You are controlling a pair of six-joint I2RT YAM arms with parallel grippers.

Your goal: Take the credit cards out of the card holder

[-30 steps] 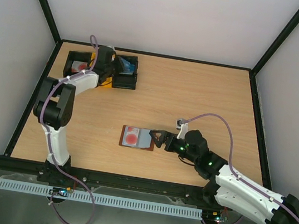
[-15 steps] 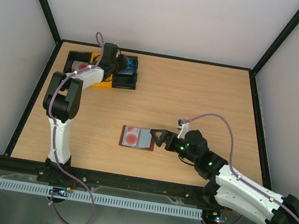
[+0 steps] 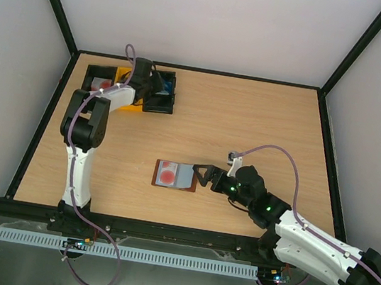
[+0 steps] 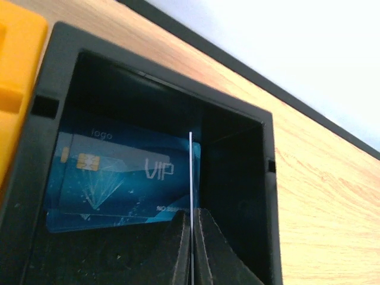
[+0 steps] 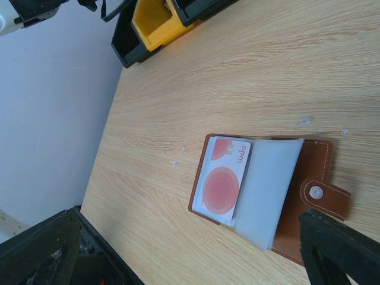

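Card holder (image 3: pixel 176 175) open flat, long axis left-right; credit card (image 4: pixel 191 178) edge-on, upright.

Brown card holder (image 3: pixel 183 179) laid open and flat mid-desk (image 3: pixel 265 125), a white card with red circles (image 3: pixel 167 173) shown on its left face, right pincer (image 3: pixel 200 175) spread wide just beside its right edge, left pincer (image 3: pixel 153 83) held over a black bin (image 3: pixel 161 105) at the far left corner.

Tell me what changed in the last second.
The left arm's elbow shifted toward the far edge, and the left hand swung rightward over the black bin. It is shut on a thin card, edge-on above the blue card lying there. The right hand, open beside the card holder, and the holder stayed put.
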